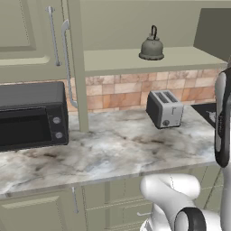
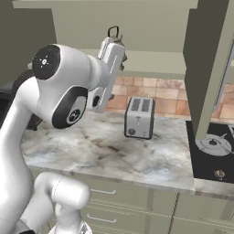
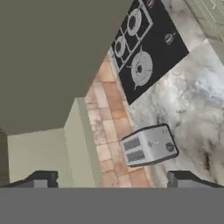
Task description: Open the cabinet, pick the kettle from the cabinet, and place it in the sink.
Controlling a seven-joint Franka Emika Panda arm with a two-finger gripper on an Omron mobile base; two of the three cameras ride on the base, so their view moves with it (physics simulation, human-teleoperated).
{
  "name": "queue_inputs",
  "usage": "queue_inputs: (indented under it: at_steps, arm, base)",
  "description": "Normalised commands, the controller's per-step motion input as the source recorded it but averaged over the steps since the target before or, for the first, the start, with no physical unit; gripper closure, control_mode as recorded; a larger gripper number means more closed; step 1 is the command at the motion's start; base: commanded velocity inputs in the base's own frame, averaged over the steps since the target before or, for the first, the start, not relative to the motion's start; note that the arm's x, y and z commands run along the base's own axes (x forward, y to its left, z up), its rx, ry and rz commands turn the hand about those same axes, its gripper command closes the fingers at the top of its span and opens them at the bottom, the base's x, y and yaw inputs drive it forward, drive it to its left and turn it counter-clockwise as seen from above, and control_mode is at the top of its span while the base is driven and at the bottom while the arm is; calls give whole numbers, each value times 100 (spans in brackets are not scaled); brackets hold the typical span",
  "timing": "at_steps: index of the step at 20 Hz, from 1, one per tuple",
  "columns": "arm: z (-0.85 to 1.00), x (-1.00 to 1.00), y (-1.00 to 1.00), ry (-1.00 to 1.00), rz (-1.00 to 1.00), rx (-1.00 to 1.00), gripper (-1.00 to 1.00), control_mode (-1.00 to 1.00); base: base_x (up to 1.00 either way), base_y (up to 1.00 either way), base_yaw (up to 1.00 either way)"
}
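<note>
Cabinet [image 1: 135,27]: both doors are swung open, pale shelf [image 1: 180,58] exposed. Kettle [image 1: 151,47]: seated upright on that shelf, at 12 o'clock from the toaster [image 1: 165,109], which is stood on the marble bench [image 1: 113,149]. Hand [image 3: 111,179]: fingers are spread wide, nothing gripped. Stove [image 3: 144,48]: set at 3 o'clock of the toaster.

We see the white arm [image 2: 59,91] rise from the lower left of the right base view, bend at a large rounded joint with dark caps, and reach up and forward with its forearm slanting away from us. In the left base view its upper link [image 1: 222,117] stands along the right edge, above the rounded base joint [image 1: 173,198]. From the hand camera, the gripper [image 3: 111,179] has its two dark fingertips [image 3: 43,178] set far apart, with nothing held between them.
</note>
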Motion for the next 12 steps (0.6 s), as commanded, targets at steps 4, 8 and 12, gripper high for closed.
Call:
queue_inputs:
  at_steps: [4, 8, 12]
  arm:
    - [23, -20, 29, 9, 55, -39, -100, -100]
    - [27, -14, 29, 14, 58, -46, -100, -100]
    - [26, -10, 33, 5, 53, -45, -100, -100]
  base:
    - [0, 0, 0]
    - [0, 0, 0]
    - [0, 0, 0]
